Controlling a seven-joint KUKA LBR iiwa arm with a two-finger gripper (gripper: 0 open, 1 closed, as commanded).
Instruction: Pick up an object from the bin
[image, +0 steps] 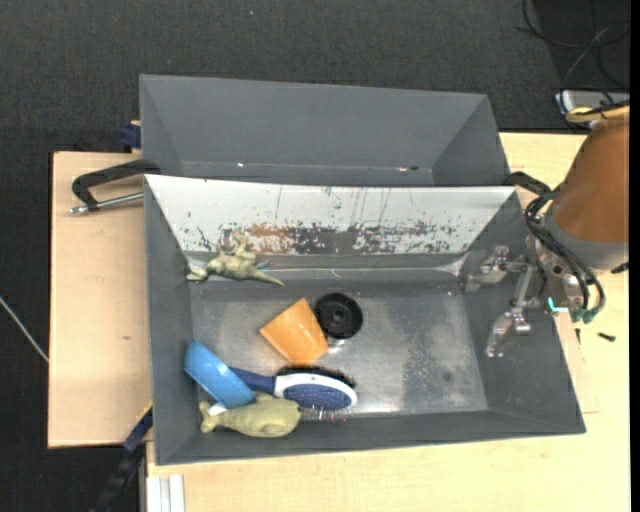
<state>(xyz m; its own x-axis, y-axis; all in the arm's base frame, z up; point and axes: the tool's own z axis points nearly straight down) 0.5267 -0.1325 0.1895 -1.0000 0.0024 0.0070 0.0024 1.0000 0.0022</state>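
Two metal fingers of the gripper stand spread apart with nothing between them. We see them over bare floor at the right of the bin, close to its right wall. Well apart, near the centre, lies an orange cup with a black round disc just beside it. At lower left we find a blue scoop, a blue-and-white brush and a pale fish toy bunched together. A green dinosaur toy sits at upper left against the back wall.
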